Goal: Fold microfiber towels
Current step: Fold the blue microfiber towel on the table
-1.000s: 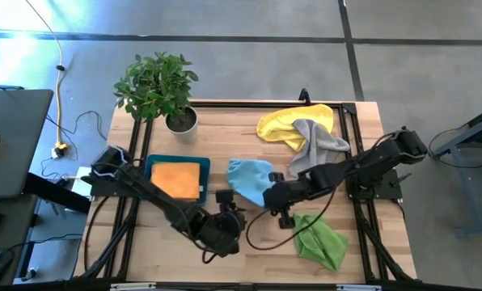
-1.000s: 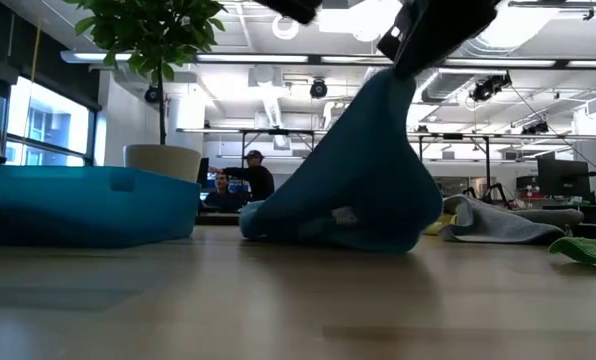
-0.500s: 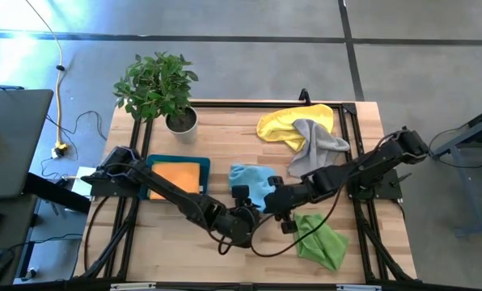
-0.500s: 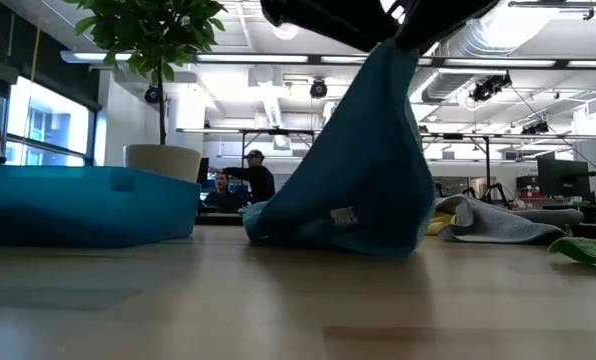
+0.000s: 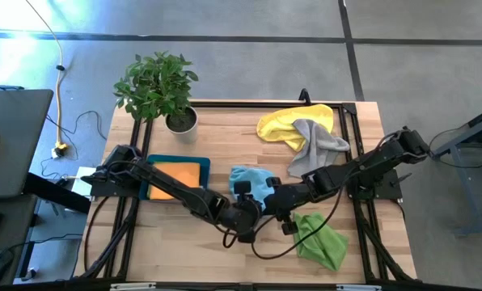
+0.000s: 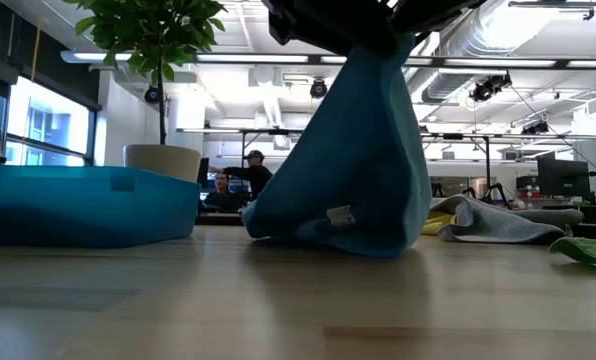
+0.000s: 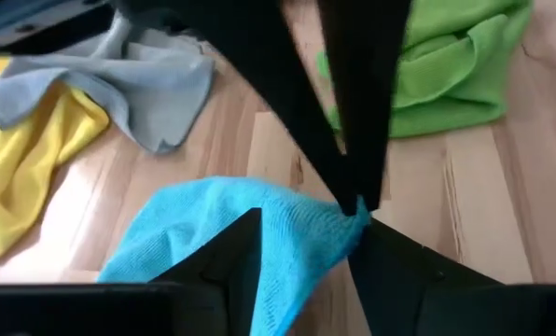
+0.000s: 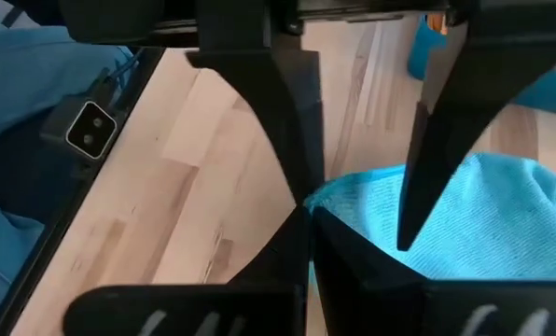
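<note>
Five towels show on the table, read left to right. An orange towel (image 5: 176, 179) lies flat in the teal tray (image 5: 150, 166), apparently already folded and put aside. Near the middle the left gripper (image 5: 249, 212), fingers parted, straddles an edge of the light blue towel (image 5: 249, 179), seemingly to take a second hold. The right gripper (image 5: 275, 199) pinches that towel's raised corner, tenting it. Beyond lie the yellow towel (image 5: 285, 124), grey towel (image 5: 315, 145) and lime green towel (image 5: 320, 240).
</note>
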Controlling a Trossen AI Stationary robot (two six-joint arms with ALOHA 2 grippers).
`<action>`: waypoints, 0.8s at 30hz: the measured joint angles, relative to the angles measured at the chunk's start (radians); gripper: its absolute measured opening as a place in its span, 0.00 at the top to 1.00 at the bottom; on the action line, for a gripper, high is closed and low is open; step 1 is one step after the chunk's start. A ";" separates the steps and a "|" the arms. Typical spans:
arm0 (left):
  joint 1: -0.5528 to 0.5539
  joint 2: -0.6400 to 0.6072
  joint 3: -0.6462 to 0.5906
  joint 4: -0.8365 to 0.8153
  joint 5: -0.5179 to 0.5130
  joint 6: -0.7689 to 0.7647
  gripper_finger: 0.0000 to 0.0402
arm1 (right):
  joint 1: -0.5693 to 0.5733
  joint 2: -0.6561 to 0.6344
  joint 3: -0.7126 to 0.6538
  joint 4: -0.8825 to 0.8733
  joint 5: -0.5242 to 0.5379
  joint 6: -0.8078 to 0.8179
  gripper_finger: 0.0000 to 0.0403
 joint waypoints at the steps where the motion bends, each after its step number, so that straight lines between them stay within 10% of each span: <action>1: 0.002 0.000 0.000 -0.001 0.002 -0.005 0.68 | 0.000 0.000 0.000 -0.001 0.000 -0.008 1.00; 10: 0.015 0.000 0.000 -0.001 0.112 -0.028 0.96 | -0.001 -0.001 0.000 -0.002 -0.016 -0.051 1.00; 17: 0.023 0.000 0.000 0.014 0.156 -0.027 0.99 | 0.000 -0.001 0.000 -0.002 -0.020 -0.030 0.98; 24: 0.028 -0.001 0.000 0.055 0.184 -0.028 1.00 | 0.006 -0.030 0.035 -0.105 -0.005 -0.003 0.74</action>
